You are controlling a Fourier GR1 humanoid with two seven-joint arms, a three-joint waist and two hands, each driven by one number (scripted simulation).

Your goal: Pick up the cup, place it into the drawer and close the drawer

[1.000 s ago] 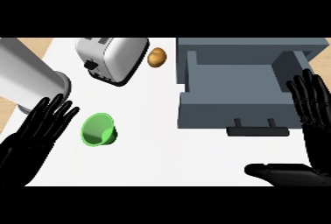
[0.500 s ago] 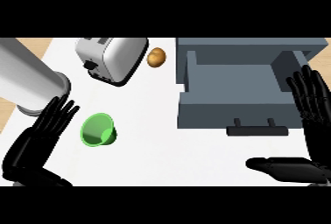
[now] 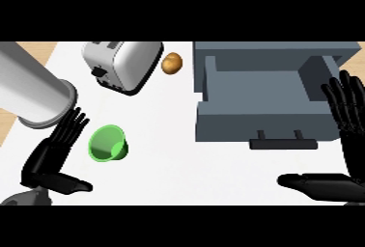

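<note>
A green cup [image 3: 108, 143] stands upright on the white counter [image 3: 185, 164], left of centre. My left hand [image 3: 53, 154] is open just left of the cup, fingers straight and pointing up, thumb spread below; I cannot tell whether it touches the cup. The grey drawer [image 3: 267, 103] stands pulled open at the right, with nothing inside, its dark handle [image 3: 284, 143] at the front. My right hand [image 3: 348, 144] is open at the right edge, fingers straight alongside the drawer's right wall, thumb stretched out below the handle.
A silver toaster [image 3: 122, 62] lies tilted at the top left. A brown rounded item [image 3: 172, 63] sits between it and the drawer. A large silver cylinder [image 3: 32, 94] stands at the far left, above my left hand.
My left hand has moved slightly right, showing its thumb, and now stands beside the cup. My right hand has shifted slightly right. The cup and drawer have not moved.
</note>
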